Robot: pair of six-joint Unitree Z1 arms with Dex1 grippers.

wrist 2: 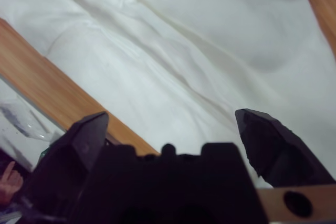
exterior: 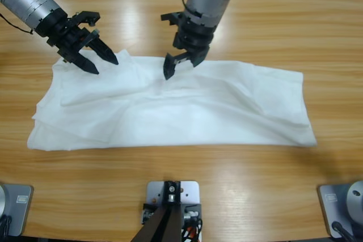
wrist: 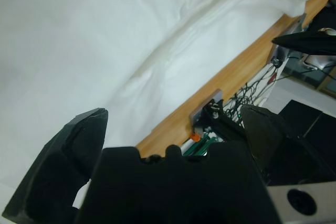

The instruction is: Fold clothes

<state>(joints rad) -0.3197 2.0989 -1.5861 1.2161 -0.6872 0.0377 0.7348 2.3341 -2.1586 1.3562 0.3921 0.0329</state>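
Observation:
The clothes are one white T-shirt (exterior: 187,111), spread flat and crumpled across the middle of the wooden table (exterior: 283,21). My left gripper (exterior: 104,65) comes in from the upper left and hovers open over the shirt's far left corner, with nothing between its jaws. My right gripper (exterior: 181,66) comes down from the top middle, open, just above the shirt's far edge. In the left wrist view the left gripper (wrist: 173,114) looks across the shirt (wrist: 79,35) to the table's edge. In the right wrist view the right gripper (wrist 2: 173,116) stands open over creased white cloth (wrist 2: 210,51).
Bare wood surrounds the shirt on all sides, widest along the near edge (exterior: 238,185). The right arm's black jaw tip (wrist: 304,40) shows in the left wrist view. A person's fingertip (wrist 2: 6,174) appears beyond the table edge in the right wrist view.

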